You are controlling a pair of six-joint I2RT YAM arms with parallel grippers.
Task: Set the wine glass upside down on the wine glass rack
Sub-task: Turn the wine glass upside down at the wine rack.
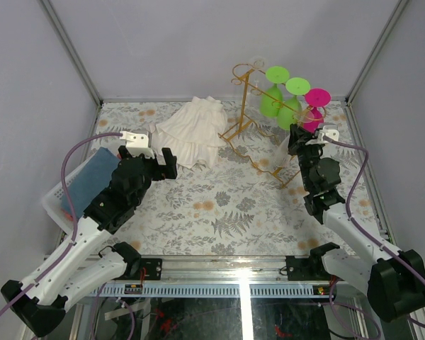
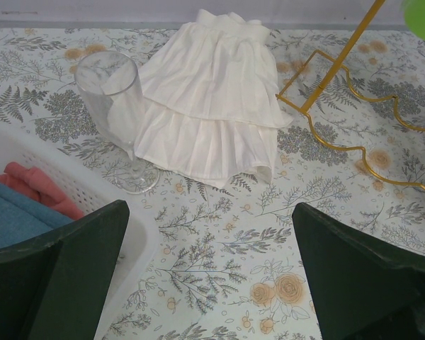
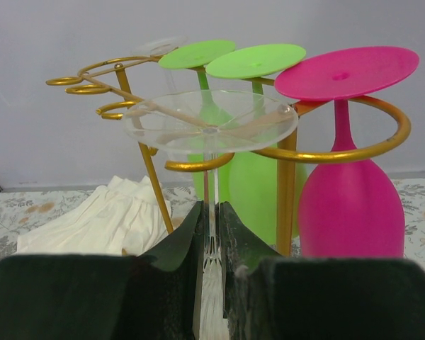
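While the left hand hangs released over the near-left part of the surface, its two fingers spread wide and holding nothing, the right hand is clenched on the stem of the wine glass.

Just beside the left hand, at the surface's left edge, sits a white basket with a blue cloth and a salmon cloth inside. Beyond its rim a second clear glass stands upright on the surface, touching the edge of a crumpled white garment.

On the right, the wine glass is held upside down, bowl hidden below the fingers and round foot on top, level with the curled rail ends of the wine glass rack. Whether the foot rests on a rail I cannot tell.

Farther back on the rack, two green glasses and a pink glass hang bowl-down, their feet above the gold rails, the pink one nearest the right hand.
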